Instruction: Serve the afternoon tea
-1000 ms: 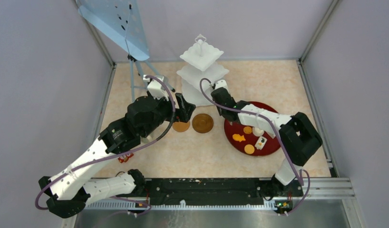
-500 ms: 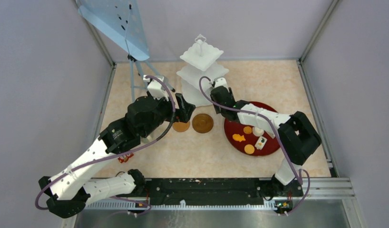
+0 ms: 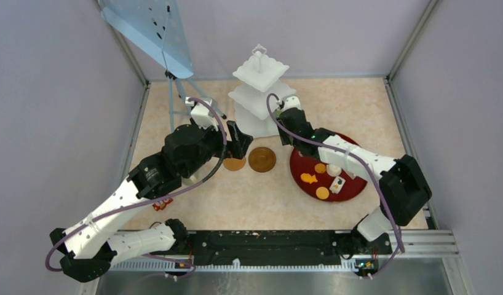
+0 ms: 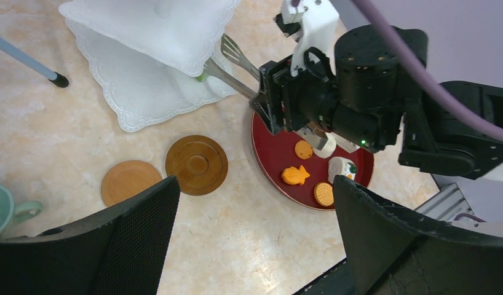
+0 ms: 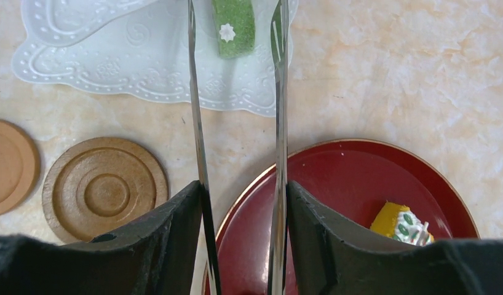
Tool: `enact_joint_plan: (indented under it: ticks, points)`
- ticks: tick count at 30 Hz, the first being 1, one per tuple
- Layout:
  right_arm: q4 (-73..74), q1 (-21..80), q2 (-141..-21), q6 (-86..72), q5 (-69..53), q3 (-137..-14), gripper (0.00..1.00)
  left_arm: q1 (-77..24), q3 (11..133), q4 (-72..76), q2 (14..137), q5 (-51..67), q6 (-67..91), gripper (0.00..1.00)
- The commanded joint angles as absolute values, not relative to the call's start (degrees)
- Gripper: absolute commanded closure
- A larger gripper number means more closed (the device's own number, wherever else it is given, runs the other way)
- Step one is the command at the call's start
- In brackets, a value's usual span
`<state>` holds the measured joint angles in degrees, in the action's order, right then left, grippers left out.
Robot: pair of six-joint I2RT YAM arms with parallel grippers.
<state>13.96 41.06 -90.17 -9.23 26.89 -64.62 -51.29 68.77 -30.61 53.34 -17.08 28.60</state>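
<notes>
My right gripper (image 5: 240,203) is shut on the long metal tongs (image 5: 278,92), whose two arms stand spread apart. Between their tips a green sweet (image 5: 233,24) lies on the bottom tier of the white tiered stand (image 3: 259,92), untouched by either arm. Behind the tongs, the dark-red tray (image 3: 353,184) carries an orange fish (image 4: 295,175), orange discs (image 4: 323,193), a white cake piece (image 4: 341,167) and a yellow wedge (image 5: 400,224). My left gripper (image 4: 255,184) hangs open and empty above the table, left of the tray. A teal cup (image 4: 3,209) peeks in at the left edge of the left wrist view.
Two round wooden coasters, one dark (image 3: 262,159) and one lighter (image 3: 234,163), lie between my grippers in front of the stand. A blue perforated panel on a thin tripod (image 3: 154,31) stands at the back left. Frame walls enclose the table.
The tongs' arms have spread apart and the green sweet now lies free on the stand's bottom tier. My right arm has risen slightly. The left arm has not moved.
</notes>
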Motion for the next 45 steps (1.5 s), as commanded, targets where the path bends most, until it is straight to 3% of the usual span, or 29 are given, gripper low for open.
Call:
enact_joint_plan:
  ticks: [1, 16, 18, 24, 35, 45]
  points:
    - [18.6, 40.7, -84.0, -11.8, 26.1, -64.5, 0.50, -51.0, 68.6, -28.5, 51.7, -16.2, 29.3, 0.01]
    - [48.5, 40.5, -56.5, -26.7, 31.8, -56.9, 0.53, -51.0, 66.5, -25.6, 51.2, -13.4, 30.3, 0.01]
    - [51.8, 39.5, -55.7, -29.8, 33.5, -56.8, 0.57, -51.0, 66.6, -25.3, 51.7, -12.7, 30.2, 0.01]
    - [59.4, 34.3, -56.0, -40.9, 33.3, -56.9, 0.56, -51.0, 67.1, -25.8, 51.9, -12.0, 29.9, 0.01]
    - [49.1, 19.1, -50.2, -42.0, 18.6, -47.6, 0.55, -51.0, 67.0, -26.3, 51.2, -11.2, 29.8, 0.01]
    - [37.2, 15.3, -51.7, -36.6, 12.6, -44.9, 0.47, -51.0, 67.3, -27.1, 50.9, -12.4, 29.1, 0.01]
